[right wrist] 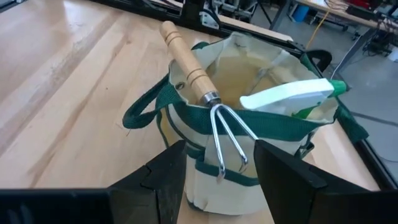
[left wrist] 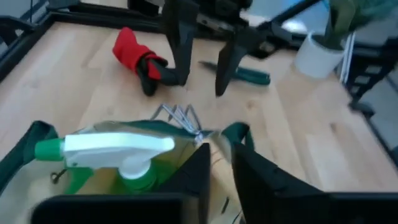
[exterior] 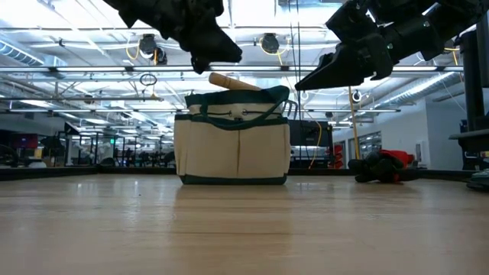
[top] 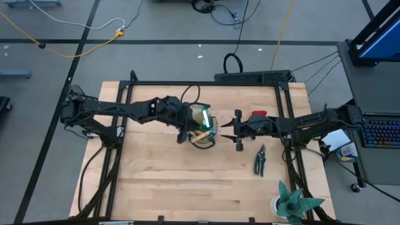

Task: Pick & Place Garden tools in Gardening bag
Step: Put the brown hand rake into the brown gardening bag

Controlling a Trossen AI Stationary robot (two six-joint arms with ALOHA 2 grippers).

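bag: gardening bag (top: 203, 128) sits mid-table, nearer the far edge; spray bottle (right wrist: 292, 99) inside.

hand rake (right wrist: 205, 102): draped over the bag rim, tines outside facing me, handle slanting up across the mouth.

my right gripper (top: 229, 130): just beside the bag, fingers partly open, empty, rake between them.

my left gripper (top: 185, 127): above the opposite rim, partly open, holding nothing.

judgement: right arm nearer the tines.
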